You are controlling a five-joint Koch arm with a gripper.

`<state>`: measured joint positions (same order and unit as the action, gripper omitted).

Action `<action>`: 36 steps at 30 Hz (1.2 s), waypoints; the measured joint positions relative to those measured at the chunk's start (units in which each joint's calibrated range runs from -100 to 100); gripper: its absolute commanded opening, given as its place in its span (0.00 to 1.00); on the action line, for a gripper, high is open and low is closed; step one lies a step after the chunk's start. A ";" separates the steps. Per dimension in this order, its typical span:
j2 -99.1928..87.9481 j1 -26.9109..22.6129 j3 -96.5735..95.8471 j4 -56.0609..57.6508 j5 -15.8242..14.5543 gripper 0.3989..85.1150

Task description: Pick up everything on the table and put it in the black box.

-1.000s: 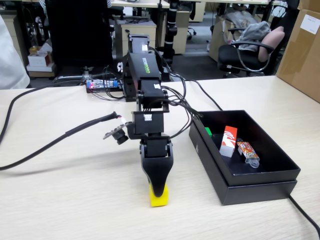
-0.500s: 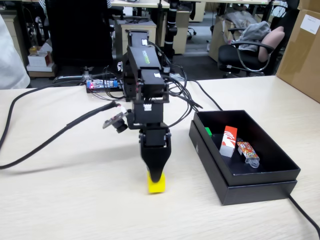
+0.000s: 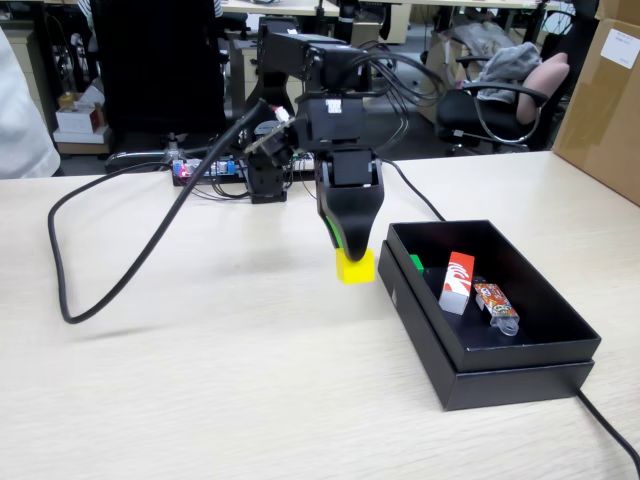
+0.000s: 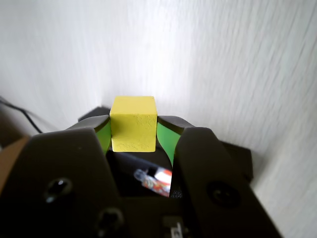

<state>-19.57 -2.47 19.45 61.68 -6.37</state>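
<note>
— What did the gripper [image 3: 352, 262] have?
— I saw its jaws clamped on the yellow cube [image 3: 355, 267], lifted above the table [image 3: 200, 400], just left of the black box [image 3: 520, 365].

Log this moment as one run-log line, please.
hand: shut on yellow cube | cube: airborne beside black box | in box: red box, green cube, packet
</note>
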 measured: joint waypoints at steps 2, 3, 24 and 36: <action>-4.43 -1.86 -0.91 0.00 -0.49 0.03; -8.36 -3.96 -1.83 0.00 -1.07 0.03; 5.70 -12.26 -7.49 -5.10 -5.18 0.40; -12.03 -11.97 -7.31 -5.10 -5.03 0.46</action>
<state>-31.60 -14.43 12.15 56.58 -11.40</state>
